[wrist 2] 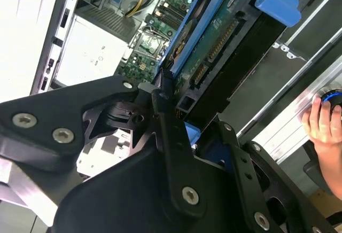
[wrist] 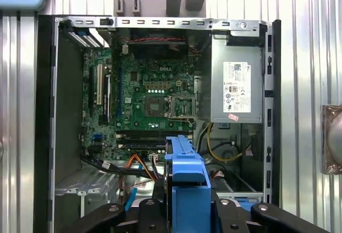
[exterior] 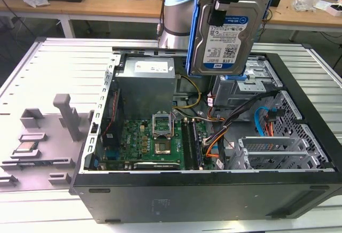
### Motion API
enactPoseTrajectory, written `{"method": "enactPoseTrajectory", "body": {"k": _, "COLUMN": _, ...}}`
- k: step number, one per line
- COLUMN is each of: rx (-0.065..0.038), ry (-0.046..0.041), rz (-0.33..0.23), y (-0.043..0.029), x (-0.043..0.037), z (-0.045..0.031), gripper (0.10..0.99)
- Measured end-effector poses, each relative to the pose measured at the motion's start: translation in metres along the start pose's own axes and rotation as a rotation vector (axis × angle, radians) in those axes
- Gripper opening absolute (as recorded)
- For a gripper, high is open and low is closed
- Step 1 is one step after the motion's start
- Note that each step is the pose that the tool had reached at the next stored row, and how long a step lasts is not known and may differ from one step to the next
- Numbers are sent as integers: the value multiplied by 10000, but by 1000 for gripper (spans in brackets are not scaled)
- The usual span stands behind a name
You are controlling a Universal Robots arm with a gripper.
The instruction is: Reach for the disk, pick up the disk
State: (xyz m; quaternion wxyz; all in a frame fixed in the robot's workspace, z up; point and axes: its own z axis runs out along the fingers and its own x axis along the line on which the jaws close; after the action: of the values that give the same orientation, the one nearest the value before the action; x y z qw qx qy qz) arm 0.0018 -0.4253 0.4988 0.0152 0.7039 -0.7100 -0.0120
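The disk (exterior: pixel 228 35), a silver hard drive with a white-and-blue label and a blue plastic frame, hangs upright above the back right of the open computer case (exterior: pixel 203 195). My gripper (exterior: pixel 220 13) comes down from above and is shut on the disk's upper end. In the second wrist view the disk's green circuit-board underside (wrist 2: pixel 214 46) runs away from the black fingers (wrist 2: pixel 162 102), which clamp it. The first wrist view looks straight down on the disk's blue frame edge (wrist: pixel 186 174), held in the gripper (wrist: pixel 187 211) above the case.
Inside the case lie the green motherboard (exterior: pixel 149 142), the grey power supply (exterior: pixel 147 83) and the drive cage (exterior: pixel 256 83) with orange and blue cables. Grey fixtures (exterior: pixel 40 137) holding a small chip (exterior: pixel 25 147) sit at the exterior view's left. A person's hand (wrist 2: pixel 323 121) rests beside the case.
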Motion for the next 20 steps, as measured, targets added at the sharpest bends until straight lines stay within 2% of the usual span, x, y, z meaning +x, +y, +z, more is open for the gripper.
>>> {"method": "enactPoseTrajectory", "body": {"k": 20, "rx": 0, "ry": 0, "rz": 0, "y": -3, "x": 277, "z": 3, "gripper": 365}}
